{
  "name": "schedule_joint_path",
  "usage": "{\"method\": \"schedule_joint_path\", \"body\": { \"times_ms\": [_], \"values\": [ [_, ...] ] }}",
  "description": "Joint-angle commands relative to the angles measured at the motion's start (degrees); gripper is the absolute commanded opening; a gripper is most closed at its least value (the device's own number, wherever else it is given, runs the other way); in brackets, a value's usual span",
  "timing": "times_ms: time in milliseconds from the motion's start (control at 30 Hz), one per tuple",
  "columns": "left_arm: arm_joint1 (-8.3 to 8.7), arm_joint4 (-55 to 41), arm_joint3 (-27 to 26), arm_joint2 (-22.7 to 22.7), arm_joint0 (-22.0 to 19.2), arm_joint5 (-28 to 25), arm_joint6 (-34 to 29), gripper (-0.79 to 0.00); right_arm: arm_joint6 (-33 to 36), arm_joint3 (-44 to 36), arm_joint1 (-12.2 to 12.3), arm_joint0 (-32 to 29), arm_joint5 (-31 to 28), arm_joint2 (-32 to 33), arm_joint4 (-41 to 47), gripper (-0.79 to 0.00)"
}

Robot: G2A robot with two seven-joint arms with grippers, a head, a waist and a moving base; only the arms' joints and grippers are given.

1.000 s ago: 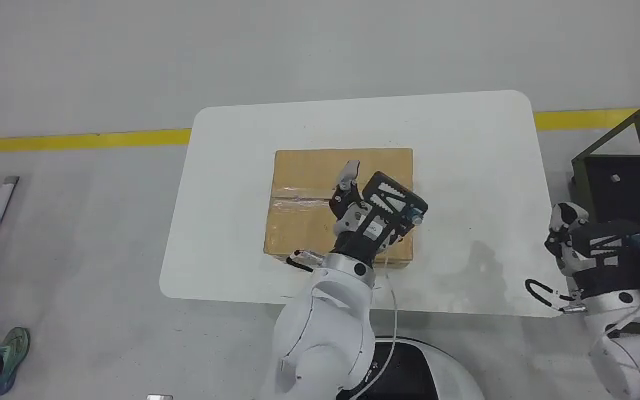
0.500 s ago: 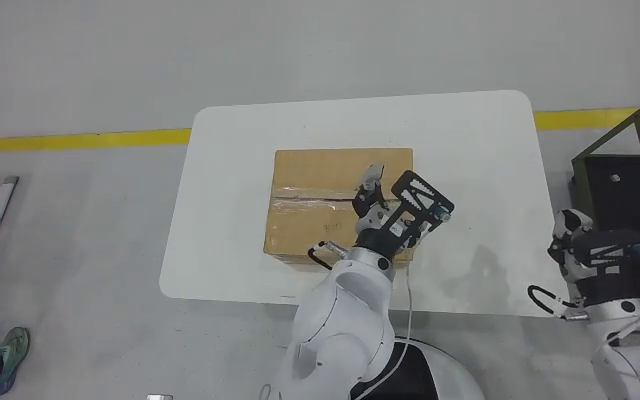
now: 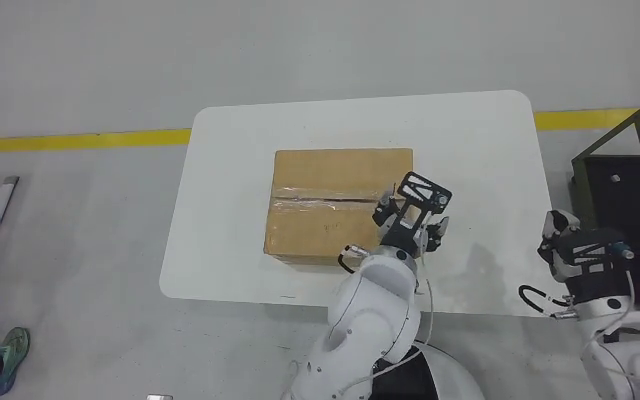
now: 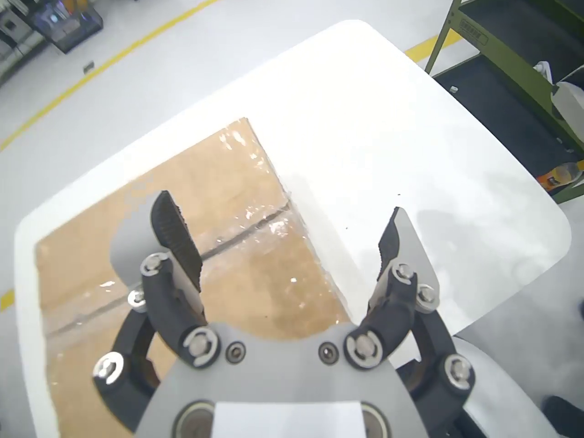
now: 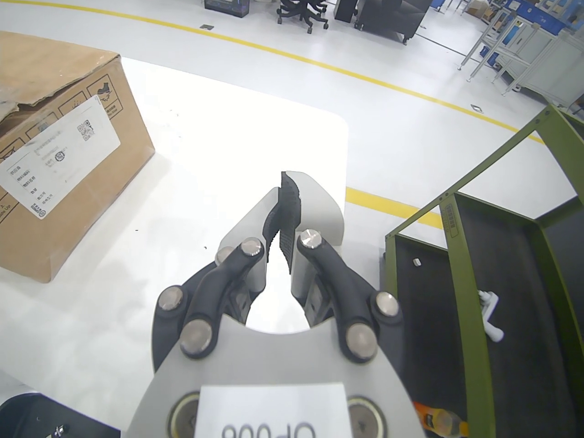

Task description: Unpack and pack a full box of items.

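left gripper (image 4: 279,211) fingers spread astride box (image 4: 205,175) edge, one over box, other over table (image 4: 365,116), right gripper (image 5: 287,193) fingers pinched together by table edge

The box (image 3: 340,200) is made of plain brown cardboard, its seam covered by clear, glossy tape (image 4: 255,223). A white label (image 5: 59,157) with black print is borne on one side. The tabletop (image 3: 480,150) is white. The floor (image 3: 100,60) is pale grey, crossed by a yellow line (image 3: 90,140). The left gripper (image 4: 280,211) and right gripper (image 5: 285,193) are finished in silver-grey metal with black links, and black ribbed pads (image 4: 175,239) are fitted. The rack (image 5: 461,248) is painted olive green, with black shelves. An orange bottle (image 4: 559,175) is seen.
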Motion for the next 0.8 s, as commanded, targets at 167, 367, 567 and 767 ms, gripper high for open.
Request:
{"method": "schedule_joint_path", "body": {
  "times_ms": [167, 367, 567, 767],
  "values": [
    [-1.21, 0.20, 5.12, -0.17, -3.62, 4.26, -3.46, -0.259, -0.04, 0.51, -0.11, 0.27, -0.09, 0.21, -0.22, -0.785],
    [-1.74, 1.48, 6.47, -1.16, -4.02, 6.91, -5.46, -0.277, 0.05, 1.03, -0.20, 0.71, -0.26, 0.26, -0.32, -0.785],
    [-2.12, 2.48, 6.75, -1.95, -4.33, 7.16, -6.00, -0.314, 0.25, 1.23, -0.30, 1.15, -0.35, 0.16, -0.45, -0.785],
    [-2.43, 3.94, 6.80, -2.09, -4.06, 6.95, -6.33, -0.403, 0.44, 1.63, -0.39, 1.59, -0.38, -0.06, -0.74, -0.785]
  ]
}}
